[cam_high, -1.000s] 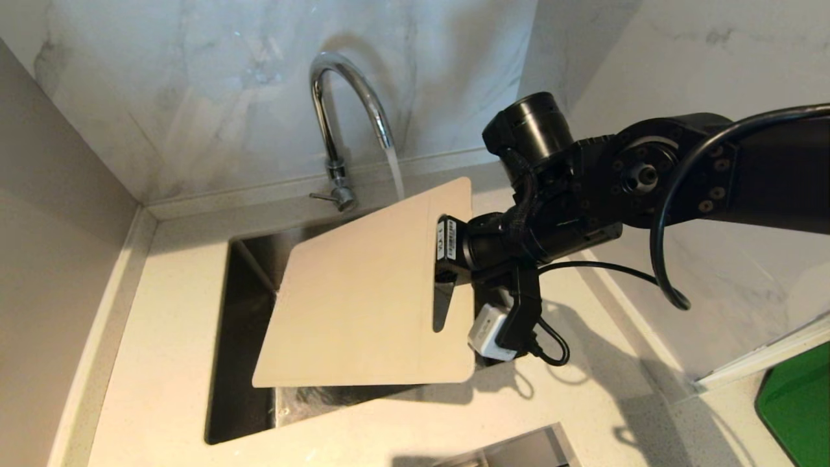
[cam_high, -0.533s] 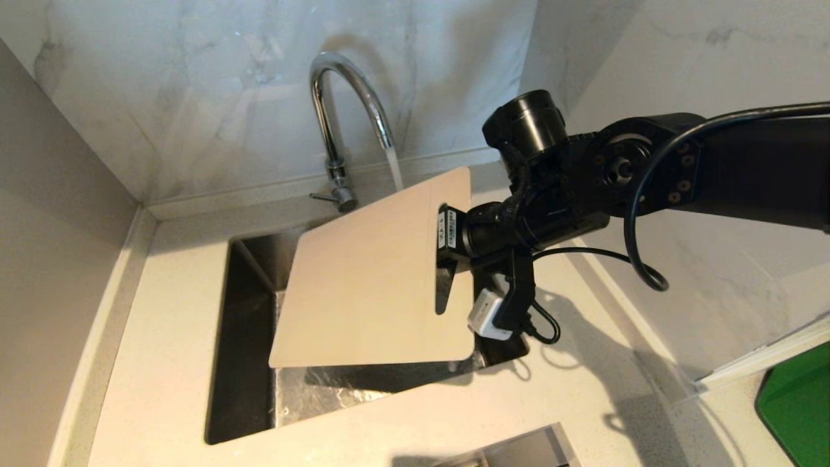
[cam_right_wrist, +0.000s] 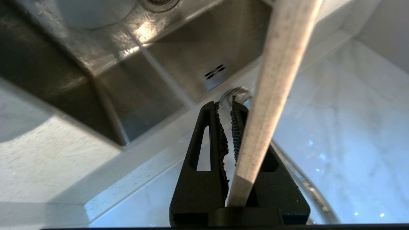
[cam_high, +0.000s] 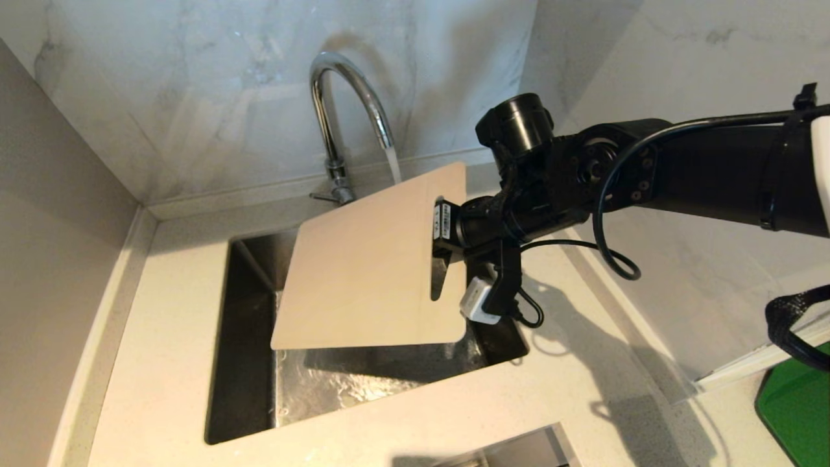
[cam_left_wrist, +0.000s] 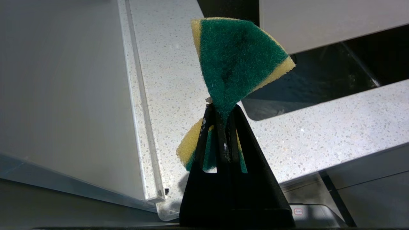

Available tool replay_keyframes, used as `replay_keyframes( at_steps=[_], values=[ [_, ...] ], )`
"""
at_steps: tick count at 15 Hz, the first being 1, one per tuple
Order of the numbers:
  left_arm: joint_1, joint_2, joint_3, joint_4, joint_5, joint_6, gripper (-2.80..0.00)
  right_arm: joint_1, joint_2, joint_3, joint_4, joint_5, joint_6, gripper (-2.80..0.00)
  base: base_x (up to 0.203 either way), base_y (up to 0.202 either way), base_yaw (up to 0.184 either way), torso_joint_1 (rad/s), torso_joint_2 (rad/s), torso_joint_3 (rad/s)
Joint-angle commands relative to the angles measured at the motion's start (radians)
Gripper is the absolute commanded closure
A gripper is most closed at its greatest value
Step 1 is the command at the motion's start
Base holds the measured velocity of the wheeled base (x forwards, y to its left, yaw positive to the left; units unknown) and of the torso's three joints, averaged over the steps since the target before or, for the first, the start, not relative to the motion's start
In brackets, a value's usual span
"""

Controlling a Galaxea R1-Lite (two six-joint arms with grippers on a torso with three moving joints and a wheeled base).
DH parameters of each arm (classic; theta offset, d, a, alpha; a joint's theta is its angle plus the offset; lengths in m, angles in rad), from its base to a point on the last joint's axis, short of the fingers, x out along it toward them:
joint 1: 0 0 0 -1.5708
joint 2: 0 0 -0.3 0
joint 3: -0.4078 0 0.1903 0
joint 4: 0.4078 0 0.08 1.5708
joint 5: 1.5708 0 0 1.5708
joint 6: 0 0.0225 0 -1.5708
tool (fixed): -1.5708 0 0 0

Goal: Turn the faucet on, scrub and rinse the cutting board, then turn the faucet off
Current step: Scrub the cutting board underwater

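1. The right gripper (cam_high: 443,241) is clamped on the board (cam_high: 366,266) at its slotted end, one finger passing through the slot.
2. In the right wrist view the board (cam_right_wrist: 271,105) shows edge-on, pinched low between the two black fingers (cam_right_wrist: 204,150), near their root.
3. The board hangs tilted over the sink (cam_high: 246,337), its far corner raised toward the wall and its near edge above the wet basin floor.
4. The faucet (cam_high: 343,110) is running; its stream falls onto the board's far edge, close to the gripped end.
5. The faucet's lever (cam_high: 322,195) sticks out sideways at its base, just behind the board's far edge, near its left corner.
6. The left gripper (cam_left_wrist: 222,127) is closed on a green and yellow sponge (cam_left_wrist: 236,60), which bulges out on both sides of the fingers.
7. That sponge is held above the speckled counter (cam_left_wrist: 319,137), beside the sink's corner; the left arm is out of the head view.
8. A green object (cam_high: 797,402) lies at the counter's far right edge.
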Motion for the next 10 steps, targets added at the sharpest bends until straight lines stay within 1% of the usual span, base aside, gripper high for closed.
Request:
replay_keyframes(
  at_steps=[1,4,6,10],
  values=[
    [0.000,-0.001,0.000,-0.001,0.000,0.000,0.00,-0.025,0.017,-0.008,0.004,0.004,-0.041,0.00,0.000,0.000,0.000,0.000,0.00,0.000],
    [0.000,-0.001,0.000,-0.001,0.002,0.000,0.00,-0.051,0.052,-0.047,0.006,0.014,-0.049,0.00,0.000,0.000,0.000,0.000,0.00,0.000],
    [0.000,-0.001,0.000,-0.001,0.000,0.000,0.00,-0.062,0.079,-0.077,0.006,0.049,-0.069,0.00,0.000,0.000,0.000,0.000,0.00,0.000],
    [0.000,-0.001,0.000,-0.001,0.001,0.001,0.00,-0.067,0.100,-0.086,0.001,0.053,-0.071,0.00,0.000,0.000,0.000,0.000,0.00,0.000]
  ],
)
